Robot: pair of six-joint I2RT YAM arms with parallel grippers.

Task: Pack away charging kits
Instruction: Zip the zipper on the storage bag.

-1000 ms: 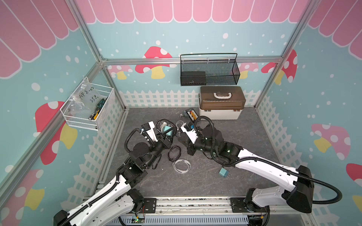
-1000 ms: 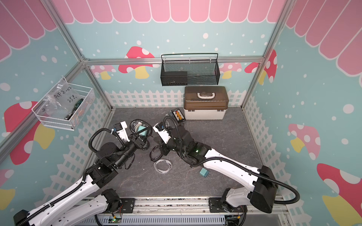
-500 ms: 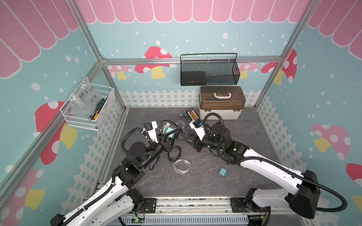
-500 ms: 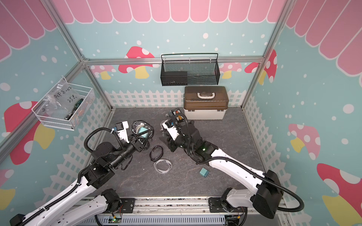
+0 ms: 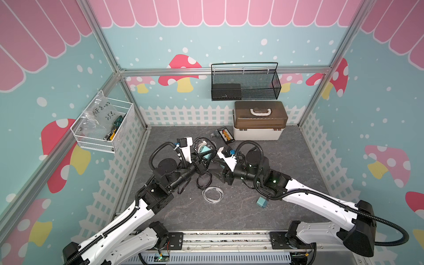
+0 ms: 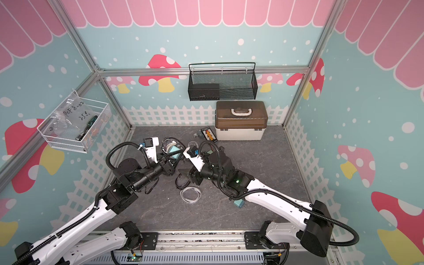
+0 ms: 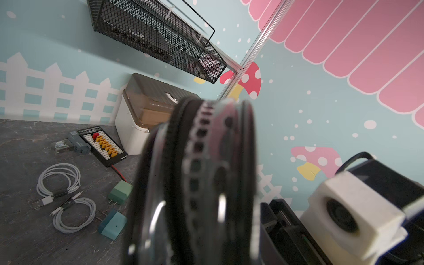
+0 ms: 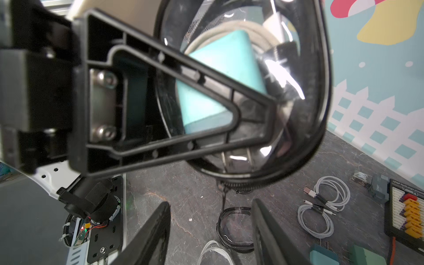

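Clear round pouch (image 5: 205, 150) pinched by left tool (image 5: 202, 164); right tool (image 8: 211, 231) spread, empty

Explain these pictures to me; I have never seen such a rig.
Two white-and-black robot arms reach over a dark grey table. Each arm ends in a two-fingered claw. Two pictures look down from overhead and are nearly alike. The other two come from cameras on the arms' wrists.

The left claw grips a round, black-rimmed clear pouch. Inside it are a teal cube plug and a pale coiled cable. The right claw is open and empty.

On the table lie a loose white cable coil, another teal cube plug adapter, a flat black board with orange connectors and a white box with a brown lid.
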